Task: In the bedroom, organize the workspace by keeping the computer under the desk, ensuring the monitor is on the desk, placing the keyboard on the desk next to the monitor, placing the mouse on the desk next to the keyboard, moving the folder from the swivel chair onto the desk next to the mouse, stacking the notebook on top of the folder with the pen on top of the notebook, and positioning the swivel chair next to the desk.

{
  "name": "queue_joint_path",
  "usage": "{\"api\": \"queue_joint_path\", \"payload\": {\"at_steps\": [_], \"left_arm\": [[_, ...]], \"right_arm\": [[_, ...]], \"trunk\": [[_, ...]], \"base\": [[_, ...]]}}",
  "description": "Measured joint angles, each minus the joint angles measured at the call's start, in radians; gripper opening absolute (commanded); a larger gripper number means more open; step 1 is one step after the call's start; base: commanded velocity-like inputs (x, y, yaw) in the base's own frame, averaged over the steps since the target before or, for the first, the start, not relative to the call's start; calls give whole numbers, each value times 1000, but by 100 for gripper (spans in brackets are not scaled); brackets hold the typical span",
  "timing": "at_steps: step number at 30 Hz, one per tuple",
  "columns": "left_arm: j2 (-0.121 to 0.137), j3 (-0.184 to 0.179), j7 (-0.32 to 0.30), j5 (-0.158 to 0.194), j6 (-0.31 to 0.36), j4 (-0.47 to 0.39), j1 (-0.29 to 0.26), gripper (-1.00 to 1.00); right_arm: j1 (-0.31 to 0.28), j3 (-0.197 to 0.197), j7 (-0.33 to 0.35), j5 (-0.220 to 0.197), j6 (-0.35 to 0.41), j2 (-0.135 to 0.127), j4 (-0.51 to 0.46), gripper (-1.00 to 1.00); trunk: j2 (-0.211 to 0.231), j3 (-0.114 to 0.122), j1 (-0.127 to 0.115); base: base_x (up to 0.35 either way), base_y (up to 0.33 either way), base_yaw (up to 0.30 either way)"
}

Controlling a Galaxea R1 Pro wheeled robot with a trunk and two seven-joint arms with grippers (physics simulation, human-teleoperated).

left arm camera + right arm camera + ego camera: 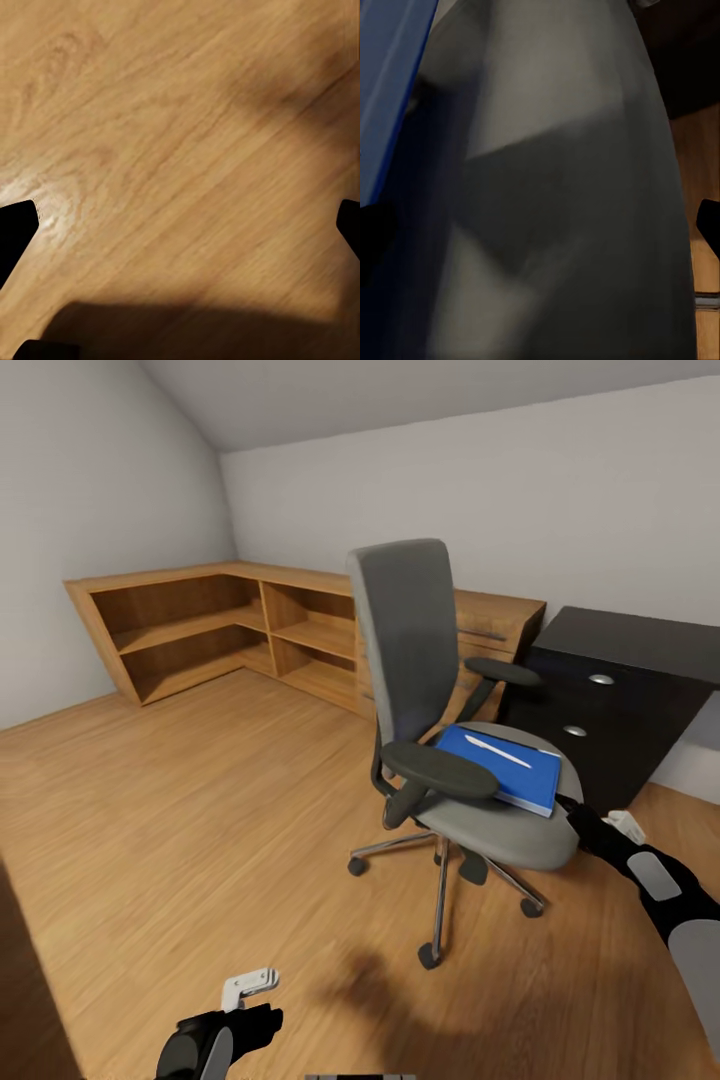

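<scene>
Left gripper (250, 988) idles low over the floor (180, 150), fingers spread, while the right gripper (540, 225), fingers also spread, sits at the swivel chair (500, 830) seat edge just beside the folder (505, 765), so I'd slide one finger under its near edge before pinching.

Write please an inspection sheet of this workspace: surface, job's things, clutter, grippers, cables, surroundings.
Surface: light wood floor; desk nothing seen.
Job's things: blue folder lies on the seat of the swivel chair, a white pen on top of it.
Clutter: nothing seen.
Grippers: left gripper open, empty, above the floor; right gripper open, close to the chair seat beside the folder's edge.
Cables: nothing seen.
Surroundings: low wooden shelf units along grey walls; black drawer unit behind the chair.
</scene>
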Motion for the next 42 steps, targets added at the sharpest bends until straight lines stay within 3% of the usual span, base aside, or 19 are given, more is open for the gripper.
{"api": "queue_joint_path", "payload": {"at_steps": [25,30,38,42], "left_arm": [[-3,-3,0,0,-1,24,-1,100],[-3,-28,-1,0,-1,29,-1,100],[-3,-36,0,0,-13,29,-1,100],[-3,-37,0,1,-13,30,0,100]], "right_arm": [[0,1,1,1,0,-1,-51,100],[0,4,3,-1,0,-2,-59,100],[0,5,3,-3,1,-3,-61,100],[0,5,3,-4,0,-3,-31,100]], "trunk": [[0,-31,0],[0,-36,0],[0,-37,0],[1,-22,-2]], "base": [[0,0,151],[0,0,109],[0,0,9],[0,0,0]]}}
